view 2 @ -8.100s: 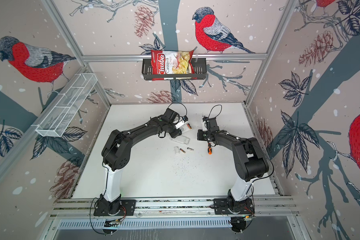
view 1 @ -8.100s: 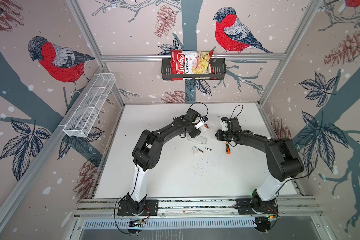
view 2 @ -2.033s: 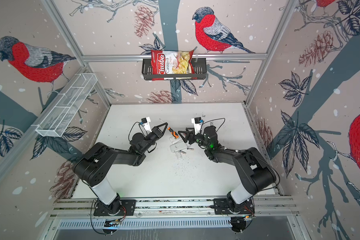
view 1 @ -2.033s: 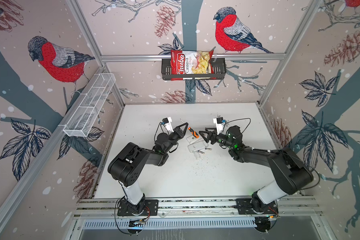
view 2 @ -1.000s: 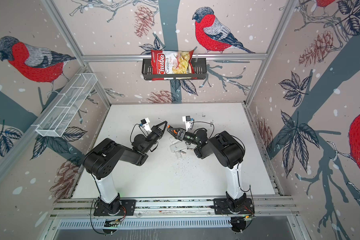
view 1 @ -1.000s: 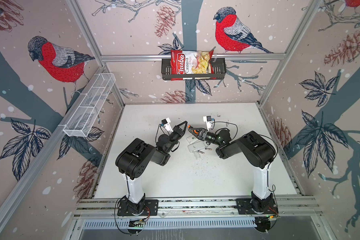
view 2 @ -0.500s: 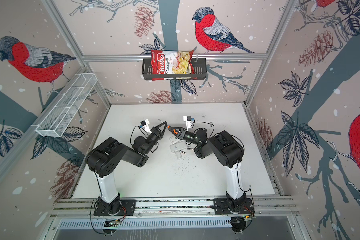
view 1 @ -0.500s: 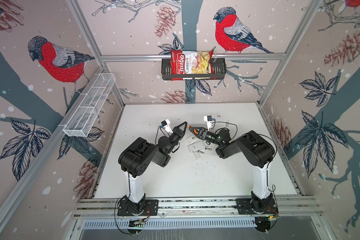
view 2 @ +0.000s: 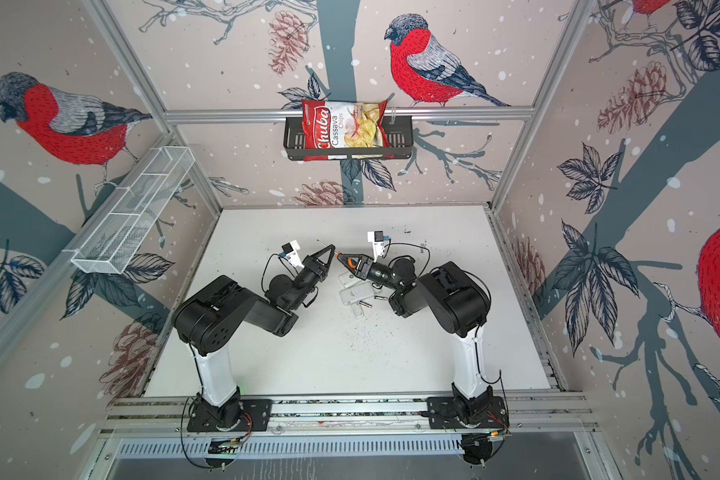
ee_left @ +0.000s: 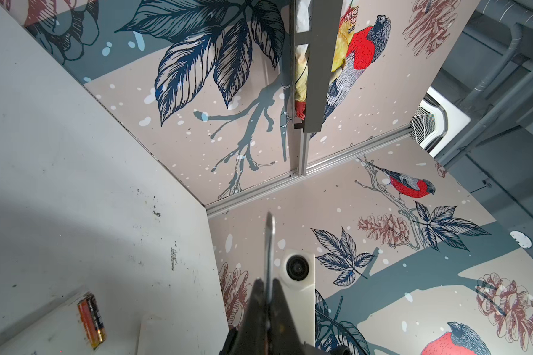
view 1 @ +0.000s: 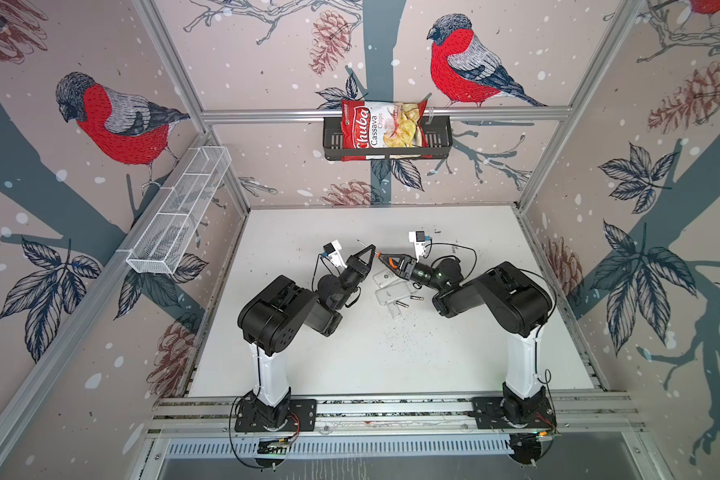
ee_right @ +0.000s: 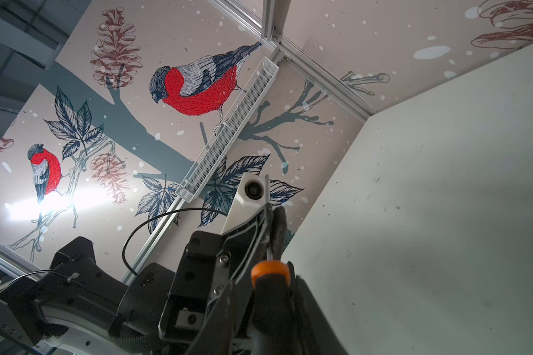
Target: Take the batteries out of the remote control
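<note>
**Sharing one screwdriver (view 1: 393, 262) near the remotes (view 1: 391, 293)**

The left end effector (view 1: 368, 250) is pressed together on the tool's metal shaft, and the tip pokes out beyond its fingers in the left wrist view. The right end effector (view 1: 385, 258) has the orange-and-black handle between its fingers; whether it clamps cannot be told. Two batteries (view 1: 415, 298) lie loose on the desk (view 1: 391, 357), just beside the remotes. Two more batteries (ee_left: 91, 321), one orange, lie side by side on a white remote in the left wrist view.
</note>
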Robot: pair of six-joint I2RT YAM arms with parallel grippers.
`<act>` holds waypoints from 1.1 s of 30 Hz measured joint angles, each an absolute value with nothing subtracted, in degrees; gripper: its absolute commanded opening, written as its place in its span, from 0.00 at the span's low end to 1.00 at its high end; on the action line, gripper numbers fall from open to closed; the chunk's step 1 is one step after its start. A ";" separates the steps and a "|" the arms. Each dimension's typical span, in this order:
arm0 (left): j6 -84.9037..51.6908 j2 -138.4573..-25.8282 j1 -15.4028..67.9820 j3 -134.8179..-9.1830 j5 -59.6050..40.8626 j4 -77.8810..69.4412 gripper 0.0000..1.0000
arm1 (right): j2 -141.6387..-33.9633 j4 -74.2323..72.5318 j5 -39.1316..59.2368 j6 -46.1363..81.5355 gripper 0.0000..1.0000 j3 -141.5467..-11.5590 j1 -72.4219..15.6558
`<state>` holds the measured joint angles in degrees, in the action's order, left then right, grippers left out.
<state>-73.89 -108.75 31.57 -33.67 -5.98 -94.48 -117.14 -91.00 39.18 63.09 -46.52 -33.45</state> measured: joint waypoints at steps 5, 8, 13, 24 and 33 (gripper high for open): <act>-74.06 -108.75 31.68 -33.45 -5.41 -95.37 0.00 | -117.14 -90.80 39.11 62.94 0.12 -46.54 -33.71; -74.15 -108.75 31.73 -33.45 -5.23 -95.37 0.00 | -117.14 -90.80 39.07 62.94 0.05 -46.54 -33.76; -74.13 -108.60 31.88 -33.12 -5.67 -95.37 0.21 | -116.25 -90.06 39.53 62.43 0.00 -45.74 -33.23; -63.24 -95.42 29.85 -25.54 -7.53 -87.42 0.97 | -101.01 -60.07 40.25 46.28 0.00 -44.01 -26.70; -46.76 -82.70 28.42 -23.03 -7.22 -63.07 0.93 | -93.84 -12.10 37.71 24.10 0.00 -58.61 -23.49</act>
<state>-46.76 -82.70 28.42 -23.03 -7.22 -63.07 -93.84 -12.10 37.71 24.10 -58.61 -23.49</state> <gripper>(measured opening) 0.941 0.211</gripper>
